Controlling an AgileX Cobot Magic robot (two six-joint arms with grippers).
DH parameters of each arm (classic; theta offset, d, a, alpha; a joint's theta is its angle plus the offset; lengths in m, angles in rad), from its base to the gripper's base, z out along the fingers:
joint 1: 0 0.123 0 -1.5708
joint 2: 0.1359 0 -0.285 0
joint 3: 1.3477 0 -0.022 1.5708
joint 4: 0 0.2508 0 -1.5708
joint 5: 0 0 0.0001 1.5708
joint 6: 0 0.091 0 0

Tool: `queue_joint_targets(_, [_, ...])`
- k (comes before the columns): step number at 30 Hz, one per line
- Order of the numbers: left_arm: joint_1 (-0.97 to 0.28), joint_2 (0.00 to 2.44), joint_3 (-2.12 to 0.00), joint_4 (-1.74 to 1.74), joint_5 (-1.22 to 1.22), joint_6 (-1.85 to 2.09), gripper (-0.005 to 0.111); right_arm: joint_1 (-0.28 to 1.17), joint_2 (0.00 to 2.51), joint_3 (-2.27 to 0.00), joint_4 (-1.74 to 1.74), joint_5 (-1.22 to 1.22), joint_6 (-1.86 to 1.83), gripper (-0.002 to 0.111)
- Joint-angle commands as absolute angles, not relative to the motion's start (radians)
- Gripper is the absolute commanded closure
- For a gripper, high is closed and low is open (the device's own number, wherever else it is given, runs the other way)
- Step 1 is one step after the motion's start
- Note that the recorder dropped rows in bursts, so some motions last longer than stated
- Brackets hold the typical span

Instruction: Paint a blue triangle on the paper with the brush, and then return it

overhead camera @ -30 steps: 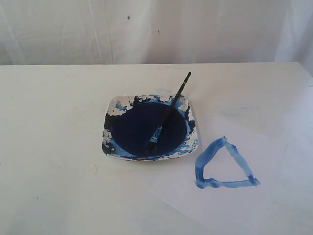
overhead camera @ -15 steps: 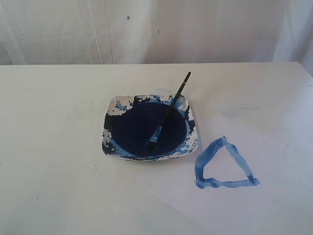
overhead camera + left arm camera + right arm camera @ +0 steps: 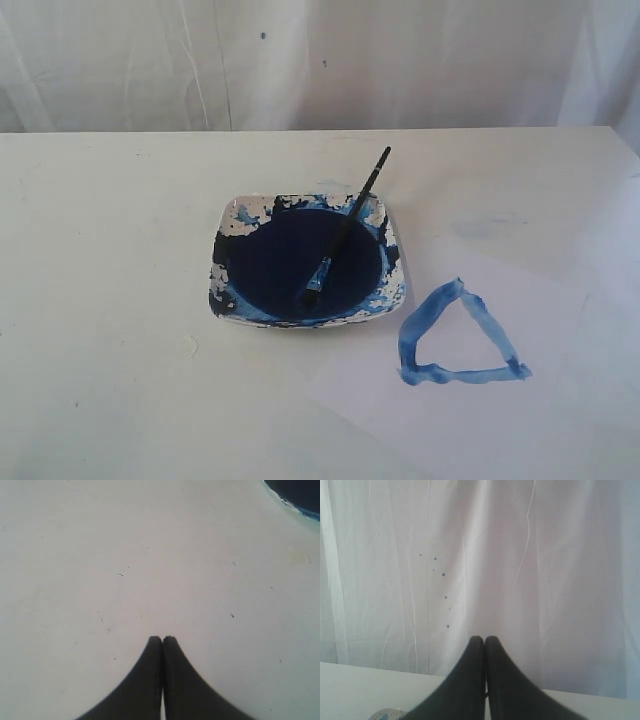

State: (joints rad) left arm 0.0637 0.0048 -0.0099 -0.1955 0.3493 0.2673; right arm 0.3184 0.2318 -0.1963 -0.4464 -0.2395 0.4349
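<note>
**Arm pose.** The left gripper (image 3: 162,639), two black tapered fingers, is aimed down at the bare white tabletop (image 3: 100,555). Its jaws are pressed together tip to tip, with nothing between them. The right gripper (image 3: 484,639), of the same black build, is held roughly level and aimed at the creased white curtain (image 3: 545,580). Its jaws are likewise clenched and empty. A few dark specks are noted on the curtain ahead of the right fingertips.

**Containers.** A square white dish (image 3: 232,300), its rim smeared with blue and black paint, is seen on the table in the exterior view. A round pool of dark navy paint (image 3: 270,265) fills its well. One corner of this dish is caught in the left wrist view, well ahead of the closed left jaws and off to one side. A paint-flecked rim edge is also glimpsed beside the base of the right fingers.

**Task items.** The long thin black-handled brush (image 3: 345,228) is laid in the dish, bristles down in the navy pool. Its handle is propped on the far rim and projects beyond it. It is held by neither gripper and lies apart from both jaw pairs. The hand-painted blue triangle outline (image 3: 414,338) is closed on all three sides. It is found on the large plain white paper sheet (image 3: 500,420), just beside the dish and apart from both jaw pairs.
</note>
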Motion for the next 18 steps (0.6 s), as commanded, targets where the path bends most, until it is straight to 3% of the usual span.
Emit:
queue_joint_targets(1, [0.057,0.000,0.000,-0.203,0.359,0.266,0.107,0.311,0.170,-0.189,-0.442,-0.240,0.425,0.108])
queue_joint_targets(12, [0.057,0.000,0.000,-0.203,0.359,0.266,0.107,0.030,0.000,-0.189,-0.435,-0.218,0.434,0.108])
queue_joint_targets(18, [0.057,0.000,0.000,-0.203,0.359,0.266,0.107,0.010,0.000,-0.187,-0.437,0.018,0.500,0.108])
